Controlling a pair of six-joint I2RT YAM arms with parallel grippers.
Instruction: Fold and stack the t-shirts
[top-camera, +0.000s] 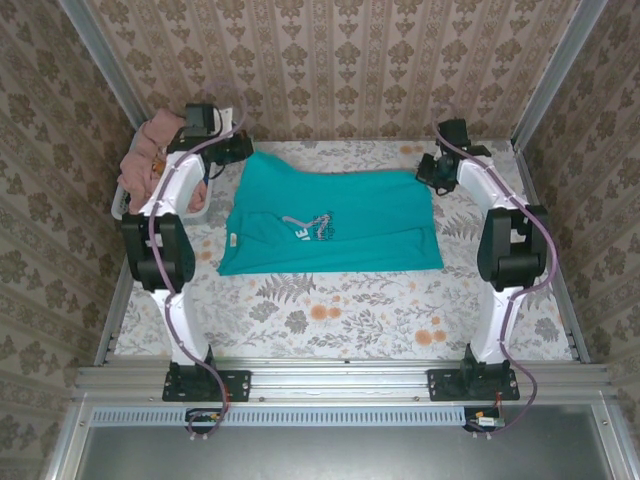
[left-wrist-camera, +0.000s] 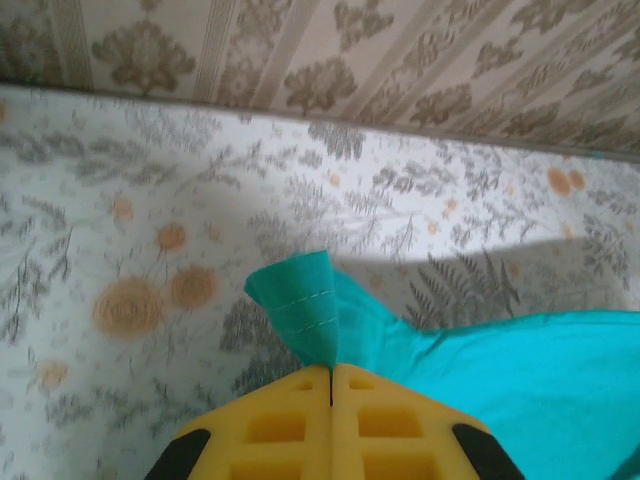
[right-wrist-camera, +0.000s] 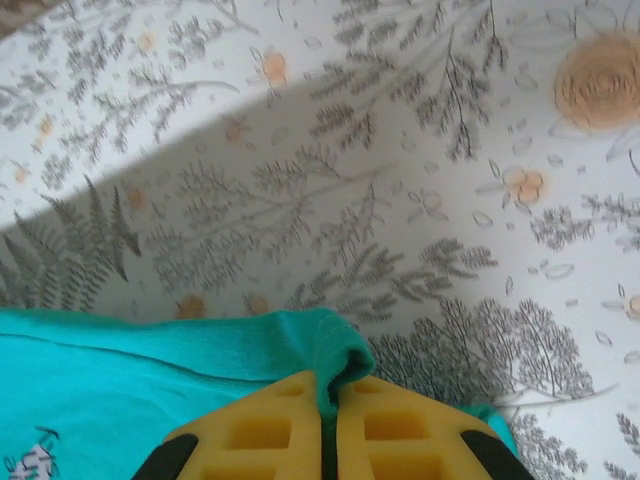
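Observation:
A teal t-shirt with white lettering lies spread on the floral table, partly folded. My left gripper sits at the shirt's far left corner. In the left wrist view the yellow fingers are shut on a hemmed teal corner that sticks up. My right gripper is at the far right corner. Its yellow fingers are shut on a rolled teal edge. Salmon-pink t-shirts are piled in a basket at the left.
The white laundry basket stands at the table's far left beside the left arm. Patterned walls close in the back and sides. The floral tablecloth lies bare in front of the shirt.

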